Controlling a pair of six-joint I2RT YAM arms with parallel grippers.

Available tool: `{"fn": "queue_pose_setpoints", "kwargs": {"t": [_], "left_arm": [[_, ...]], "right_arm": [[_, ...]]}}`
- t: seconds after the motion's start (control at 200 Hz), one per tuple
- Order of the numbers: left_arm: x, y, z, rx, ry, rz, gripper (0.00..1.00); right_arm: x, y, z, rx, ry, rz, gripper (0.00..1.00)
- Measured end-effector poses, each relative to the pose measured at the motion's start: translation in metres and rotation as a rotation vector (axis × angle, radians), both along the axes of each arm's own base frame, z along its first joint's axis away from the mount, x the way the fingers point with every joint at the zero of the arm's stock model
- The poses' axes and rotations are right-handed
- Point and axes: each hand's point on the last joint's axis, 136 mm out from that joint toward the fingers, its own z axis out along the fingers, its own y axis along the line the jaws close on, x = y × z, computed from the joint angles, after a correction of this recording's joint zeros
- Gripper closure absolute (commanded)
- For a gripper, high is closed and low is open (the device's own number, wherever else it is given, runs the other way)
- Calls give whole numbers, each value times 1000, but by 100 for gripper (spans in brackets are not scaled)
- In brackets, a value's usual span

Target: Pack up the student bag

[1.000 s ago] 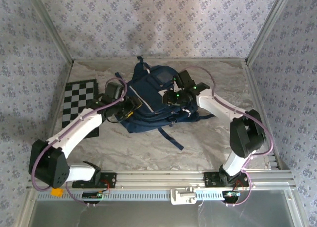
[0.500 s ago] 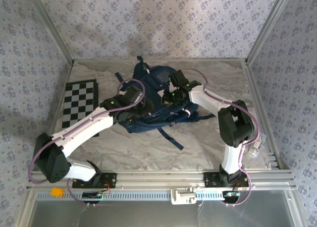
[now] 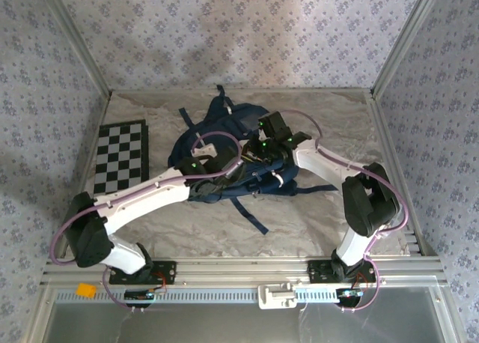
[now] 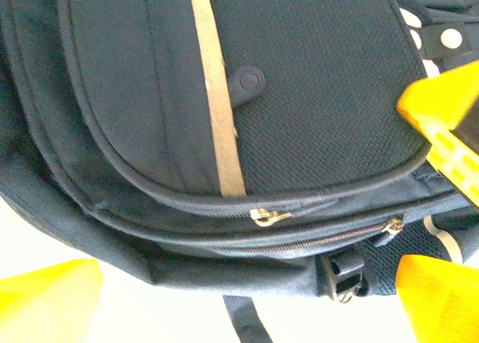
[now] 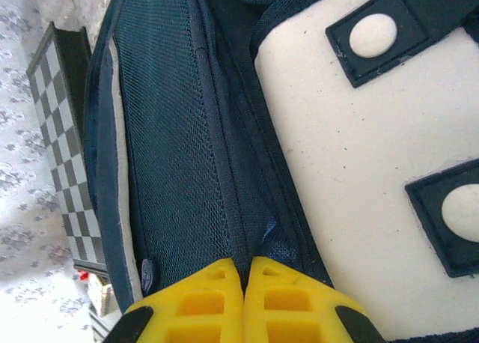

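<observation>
The student bag (image 3: 224, 137) lies flat mid-table, navy with a pale stripe (image 4: 217, 96) and a white flap (image 5: 359, 156) carrying navy tabs. My right gripper (image 5: 245, 272) is shut, pinching a navy seam fold beside the mesh panel; from above it (image 3: 254, 159) sits over the bag's right half. My left gripper (image 4: 239, 305) hangs open at the bag's near edge (image 3: 228, 177), its yellow fingers (image 4: 45, 298) wide apart and holding nothing. Between them sit two zipper pulls (image 4: 267, 216) and a buckle (image 4: 340, 275). A yellow finger of the right gripper (image 4: 445, 126) shows at the bag's right side.
A folded checkerboard (image 3: 120, 156) lies left of the bag, also seen past its edge (image 5: 63, 133). A loose dark strap (image 3: 251, 216) trails toward the near rail. Patterned walls and metal posts enclose the table on three sides.
My left arm has moved slightly right over the bag. The right gripper has shifted slightly over the bag, and the bag has moved only a little.
</observation>
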Motion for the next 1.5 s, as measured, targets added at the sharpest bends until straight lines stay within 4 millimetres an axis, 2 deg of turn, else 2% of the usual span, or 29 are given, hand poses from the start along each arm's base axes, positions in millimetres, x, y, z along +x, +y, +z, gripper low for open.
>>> {"fn": "queue_pose_setpoints", "kwargs": {"t": [0.24,0.605,0.82,1.019,1.179,1.289,1.499], "left_arm": [[7,-8,-25,50,15,45,0],[32,-11,-24,55,-28,103,0],[31,-8,-28,58,-23,116,0],[20,13,-46,119,-2,129,2],[16,25,-40,114,-10,142,8],[15,35,-35,118,-25,144,16],[20,33,-29,148,-57,68,32]], "right_arm": [[0,2,0,42,22,-37,100],[2,6,2,77,21,-54,100],[4,6,3,87,23,-68,100],[4,5,3,92,25,-66,100],[4,8,6,106,24,-60,100],[4,9,7,112,23,-59,100],[4,9,7,113,22,-58,100]]}}
